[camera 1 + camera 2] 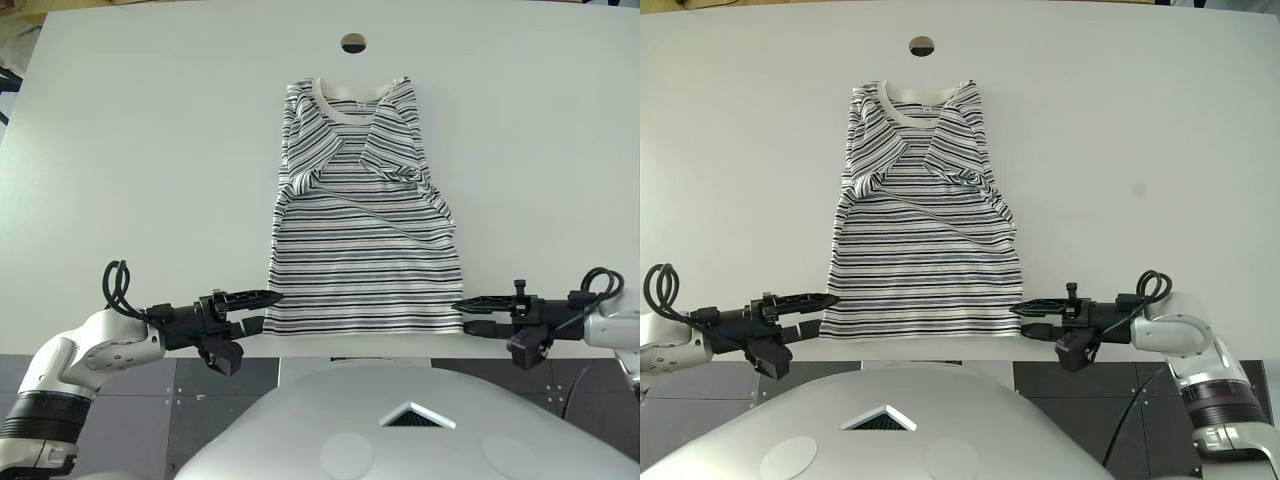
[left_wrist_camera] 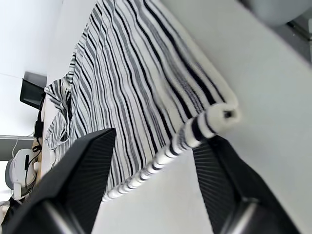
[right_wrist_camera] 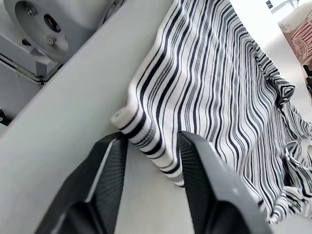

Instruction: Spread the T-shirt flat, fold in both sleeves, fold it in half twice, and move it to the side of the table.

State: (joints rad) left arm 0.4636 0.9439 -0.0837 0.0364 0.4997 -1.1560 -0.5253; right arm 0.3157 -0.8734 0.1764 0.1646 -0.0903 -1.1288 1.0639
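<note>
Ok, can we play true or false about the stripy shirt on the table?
The black-and-white striped T-shirt lies on the white table. True.
Its sleeves stick out sideways. False: both are folded in over the front.
Its collar points away from the robot. True.
The left jaws are shut tight. False: they stand open around a bottom hem corner.
A red cup stands beside the collar. False: a small round hole in the tabletop is there.
The right jaws flank the other hem corner. True.

the t-shirt (image 3: 219, 97) is cut off by both wrist views' edges.
</note>
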